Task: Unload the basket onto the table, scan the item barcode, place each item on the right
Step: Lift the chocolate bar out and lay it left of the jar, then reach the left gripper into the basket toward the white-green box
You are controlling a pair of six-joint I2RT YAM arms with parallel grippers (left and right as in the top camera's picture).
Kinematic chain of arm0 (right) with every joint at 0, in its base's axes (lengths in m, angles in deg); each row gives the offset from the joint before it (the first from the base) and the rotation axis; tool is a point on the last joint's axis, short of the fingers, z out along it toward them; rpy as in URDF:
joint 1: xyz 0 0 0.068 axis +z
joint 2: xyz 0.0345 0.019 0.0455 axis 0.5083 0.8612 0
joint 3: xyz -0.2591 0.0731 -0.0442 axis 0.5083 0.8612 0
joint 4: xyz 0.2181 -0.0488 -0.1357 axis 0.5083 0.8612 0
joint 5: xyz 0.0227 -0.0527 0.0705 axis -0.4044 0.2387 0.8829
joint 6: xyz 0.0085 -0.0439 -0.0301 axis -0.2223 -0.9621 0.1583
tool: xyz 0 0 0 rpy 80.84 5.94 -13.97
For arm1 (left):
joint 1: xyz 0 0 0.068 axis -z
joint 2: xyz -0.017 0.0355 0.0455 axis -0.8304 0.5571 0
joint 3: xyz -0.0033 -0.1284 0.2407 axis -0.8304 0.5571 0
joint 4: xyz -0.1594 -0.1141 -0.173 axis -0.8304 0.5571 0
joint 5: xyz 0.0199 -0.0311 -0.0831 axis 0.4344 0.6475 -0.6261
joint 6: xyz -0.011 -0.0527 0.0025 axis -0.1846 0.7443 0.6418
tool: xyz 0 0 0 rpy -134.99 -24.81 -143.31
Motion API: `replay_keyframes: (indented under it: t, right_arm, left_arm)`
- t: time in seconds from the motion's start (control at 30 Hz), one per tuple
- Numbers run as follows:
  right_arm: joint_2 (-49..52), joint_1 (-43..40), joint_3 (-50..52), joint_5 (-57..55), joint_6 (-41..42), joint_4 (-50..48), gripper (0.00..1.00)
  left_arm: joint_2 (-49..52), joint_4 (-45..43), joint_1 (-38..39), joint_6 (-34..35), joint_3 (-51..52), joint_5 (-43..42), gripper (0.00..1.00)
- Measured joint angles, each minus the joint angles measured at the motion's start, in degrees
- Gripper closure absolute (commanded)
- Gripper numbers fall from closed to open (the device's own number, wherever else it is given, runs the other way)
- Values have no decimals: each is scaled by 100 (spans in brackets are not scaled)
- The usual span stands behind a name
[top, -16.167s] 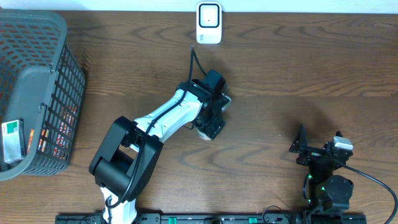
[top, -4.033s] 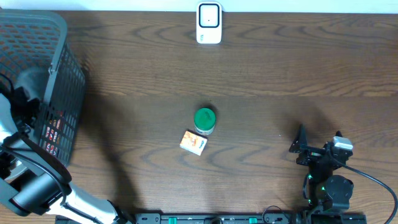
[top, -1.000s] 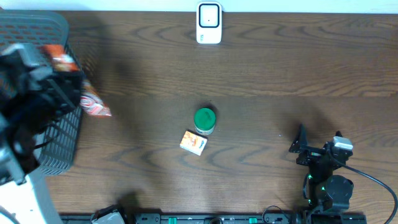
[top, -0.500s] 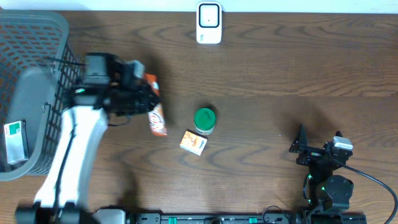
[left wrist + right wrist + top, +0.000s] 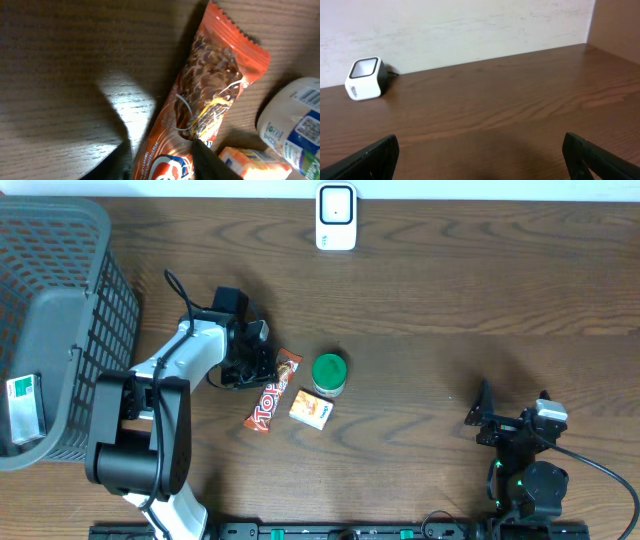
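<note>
Straddling the orange plastic-wrapped chocolate bar with our left gripper, left of centre in the overhead frame.
The bar lies flat on the brown wooden table; we cannot tell if the narrow-set jaws grip it. Our right gripper gapes wide, empty.

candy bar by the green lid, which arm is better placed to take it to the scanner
Left. The left gripper is at the candy bar, a finger on either side; the right gripper sits open, far off to the side.

Candy bar wrapper — glossy, crinkled plastic; table — matt, grained wood.
</note>
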Motion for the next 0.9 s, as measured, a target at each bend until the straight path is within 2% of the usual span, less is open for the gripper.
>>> replay_keyframes:
  t: [0.07, 0.17, 0.37, 0.5, 0.63, 0.77, 0.9]
  right_arm:
    - [0, 0, 0, 0, 0, 0, 1]
    - [0, 0, 0, -2, 0, 0, 1]
    - [2, 0, 0, 0, 0, 0, 1]
    - [2, 0, 0, 0, 0, 0, 1]
    - [4, 0, 0, 0, 0, 0, 1]
    - [4, 0, 0, -2, 0, 0, 1]
    - [4, 0, 0, -2, 0, 0, 1]
  left_arm:
    - [-68, 9, 2, 9, 0, 0, 46]
    - [-420, 31, 2, 2, 0, -70, 27]
    - [-2216, 28, 2, 9, -184, 7, 8]
    - [-3571, 50, -20, 20, -549, 544, 4]
    - [-4758, 129, -208, 118, -831, 1456, 1]
    - [-5683, 227, -717, 459, -909, 2581, 1]
    - [-6146, 313, -1526, 927, -914, 3486, 1]
